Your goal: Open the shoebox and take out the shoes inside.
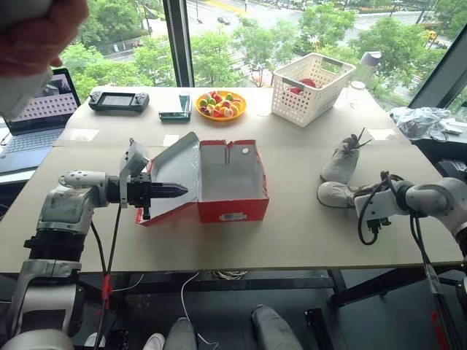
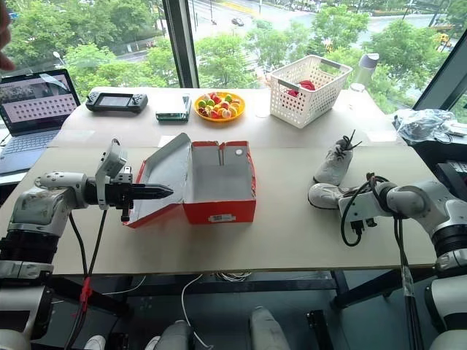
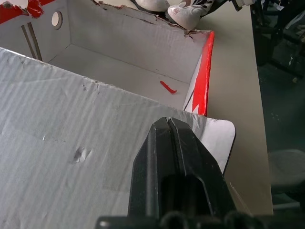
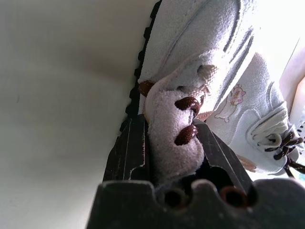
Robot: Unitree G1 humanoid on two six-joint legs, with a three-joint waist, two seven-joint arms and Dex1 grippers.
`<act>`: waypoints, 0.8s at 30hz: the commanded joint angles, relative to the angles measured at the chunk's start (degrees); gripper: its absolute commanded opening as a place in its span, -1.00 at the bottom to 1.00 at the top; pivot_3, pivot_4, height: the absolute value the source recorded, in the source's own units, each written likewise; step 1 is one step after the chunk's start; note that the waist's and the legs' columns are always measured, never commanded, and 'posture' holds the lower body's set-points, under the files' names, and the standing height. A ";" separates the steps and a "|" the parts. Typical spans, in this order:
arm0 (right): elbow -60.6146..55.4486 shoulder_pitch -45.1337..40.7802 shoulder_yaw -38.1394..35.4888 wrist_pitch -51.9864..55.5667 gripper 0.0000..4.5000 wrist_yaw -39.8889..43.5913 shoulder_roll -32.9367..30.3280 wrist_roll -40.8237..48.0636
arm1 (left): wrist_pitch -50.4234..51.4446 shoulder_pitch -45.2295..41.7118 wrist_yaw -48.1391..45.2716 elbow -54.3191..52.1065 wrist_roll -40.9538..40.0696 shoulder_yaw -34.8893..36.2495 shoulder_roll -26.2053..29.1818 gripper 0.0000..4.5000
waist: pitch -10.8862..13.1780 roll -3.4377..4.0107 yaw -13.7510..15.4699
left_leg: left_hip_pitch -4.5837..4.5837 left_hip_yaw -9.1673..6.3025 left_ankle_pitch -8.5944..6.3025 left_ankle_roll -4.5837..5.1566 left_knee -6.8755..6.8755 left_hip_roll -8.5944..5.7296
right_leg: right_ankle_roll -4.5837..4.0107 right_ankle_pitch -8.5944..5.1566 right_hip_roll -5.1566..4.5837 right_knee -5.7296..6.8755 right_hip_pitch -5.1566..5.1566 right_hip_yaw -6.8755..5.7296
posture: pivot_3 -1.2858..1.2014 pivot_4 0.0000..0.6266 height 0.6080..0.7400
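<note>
Left tool (image 1: 179,192), fingers pressed together, rests against the open shoebox (image 1: 232,182) lid; right tool (image 4: 167,143) pinches a shoe (image 1: 337,194) at the surface's (image 1: 292,240) three o'clock edge.

Tan table (image 1: 292,240) sitting by big windows, open laptop (image 1: 33,109) lying at far left, black handheld console (image 1: 118,100) w/ a small green device (image 1: 176,111) beside it, yellow bowl (image 1: 221,106) holding colourful sweets, white lattice basket (image 1: 310,89) standing at back right, crumpled plastic bag (image 1: 422,120) lying at far right edge.

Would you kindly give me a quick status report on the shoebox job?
Left gripper shut, against open lid. Right gripper shut on a shoe on the table; second shoe beside it. Shoebox empty. Nothing in the way.
</note>
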 commanded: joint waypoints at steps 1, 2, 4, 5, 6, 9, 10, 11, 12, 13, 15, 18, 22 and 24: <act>2.81 -0.19 -1.35 6.45 -0.14 4.65 2.62 4.07 | 0.74 0.12 -0.09 -2.57 -1.14 1.11 1.03 -1.00 | 0.00 -0.12 -0.58 | 0.14 0.00 0.00 0.00 -0.04 0.01 | -0.01 -0.01 0.00 -0.05 0.15 0.01 | 0.03 -0.52 0.77; 2.92 -0.36 -1.56 7.54 0.02 5.53 2.80 4.62 | 0.85 0.15 -0.03 -2.69 -1.19 1.15 1.04 -1.00 | -0.01 -0.13 -0.77 | 0.17 0.00 -0.01 0.00 -0.05 0.01 | -0.01 -0.01 0.00 -0.05 0.18 0.01 | 0.03 -0.52 0.77; 2.35 -1.05 -1.19 7.61 0.31 1.21 2.60 2.65 | 1.00 0.19 0.05 -2.84 -1.24 1.26 1.09 -1.00 | 0.00 -0.11 -0.89 | 0.16 -0.01 0.00 0.00 -0.07 0.00 | -0.01 -0.01 0.00 -0.05 0.18 0.01 | 0.03 -0.52 0.77; 1.96 -1.27 -0.86 7.40 0.43 -0.57 2.44 1.64 | 1.01 0.14 0.06 -2.77 -1.18 1.27 1.07 -1.00 | 0.01 -0.11 -0.93 | 0.14 -0.01 0.00 0.00 -0.10 -0.01 | 0.00 -0.01 0.00 -0.05 0.15 0.01 | 0.03 -0.52 0.77; 1.51 -1.38 -0.98 7.62 0.60 -0.86 2.44 1.78 | 1.02 0.10 0.08 -2.74 -1.11 1.27 1.07 -1.00 | 0.01 -0.11 -0.95 | 0.13 -0.01 -0.01 0.00 -0.13 -0.01 | 0.00 -0.03 0.00 -0.05 0.12 0.01 | 0.03 -0.52 0.77; -1.68 -0.62 -1.89 6.43 0.72 1.50 1.29 3.76 | 1.16 0.08 0.03 -2.82 -1.15 1.31 1.08 -1.00 | 0.01 -0.11 -0.98 | 0.07 -0.02 -0.01 0.00 -0.14 -0.01 | 0.01 -0.04 0.00 -0.09 0.08 0.01 | 0.03 -0.52 0.77; -4.05 -0.13 -2.51 6.00 0.72 2.89 0.45 4.95 | 1.10 0.00 -0.03 -2.67 -1.11 1.32 1.11 -1.00 | 0.04 -0.08 -0.94 | 0.05 -0.02 -0.01 0.00 -0.14 -0.01 | 0.01 -0.04 0.00 -0.10 0.08 0.01 | 0.03 -0.52 0.77; -6.38 0.28 -3.02 5.77 0.72 3.98 -0.44 5.71 | 1.07 -0.06 -0.07 -2.55 -1.08 1.33 1.14 -1.00 | 0.09 -0.04 -0.91 | 0.02 -0.02 -0.01 0.00 -0.14 -0.02 | 0.02 -0.04 0.00 -0.10 0.05 0.01 | 0.03 -0.52 0.77; -8.97 0.59 -3.64 6.19 0.72 5.24 -1.28 6.60 | 0.95 -0.15 -0.14 -2.33 -1.00 1.29 1.15 -1.00 | 0.16 0.06 -0.87 | -0.01 -0.02 -0.01 0.00 -0.14 -0.03 | 0.02 -0.05 0.00 -0.09 0.03 0.02 | 0.03 -0.52 0.77; -10.82 0.90 -4.06 6.74 0.72 6.11 -1.83 7.25 | 0.86 -0.21 -0.18 -2.18 -0.95 1.27 1.16 -1.00 | 0.24 0.18 -0.83 | -0.06 -0.02 -0.01 0.00 -0.15 -0.03 | 0.03 -0.05 0.00 -0.09 -0.02 0.02 | 0.03 -0.52 0.77; -15.01 1.92 -4.96 8.22 0.72 9.17 -2.67 10.02 | 0.74 -0.33 -0.23 -1.90 -0.88 1.22 1.12 -1.00 | 0.32 0.32 -0.84 | -0.23 -0.02 -0.01 0.00 -0.16 -0.03 | 0.04 -0.05 0.00 -0.07 -0.23 0.04 | 0.03 -0.52 0.77; -20.84 3.03 -6.07 10.43 0.72 12.53 -3.63 13.18 | 0.52 -0.47 -0.22 -1.61 -0.81 1.05 0.82 -1.00 | 0.33 0.33 -0.75 | -0.49 -0.01 0.00 0.00 -0.21 -0.02 | 0.05 -0.05 0.02 0.06 -0.60 0.06 | 0.03 -0.52 0.77; -27.57 3.30 -7.60 14.18 0.72 15.22 -3.27 16.75 | 0.29 -0.88 -0.03 -1.21 -0.71 0.88 0.32 -1.00 | 0.37 0.39 -0.37 | -0.78 -0.01 0.00 0.01 -0.20 -0.02 | 0.07 -0.04 0.05 0.12 -0.89 0.06 | 0.03 -0.52 0.77; -32.27 5.22 -9.46 20.65 0.72 19.10 -2.40 23.32 | 0.12 -1.00 -0.19 -0.90 -0.64 0.98 0.40 -1.00 | 0.37 0.39 0.07 | -0.82 -0.01 0.00 0.01 -0.18 -0.02 | 0.07 -0.05 0.04 0.12 -0.91 0.05 | 0.03 -0.52 0.77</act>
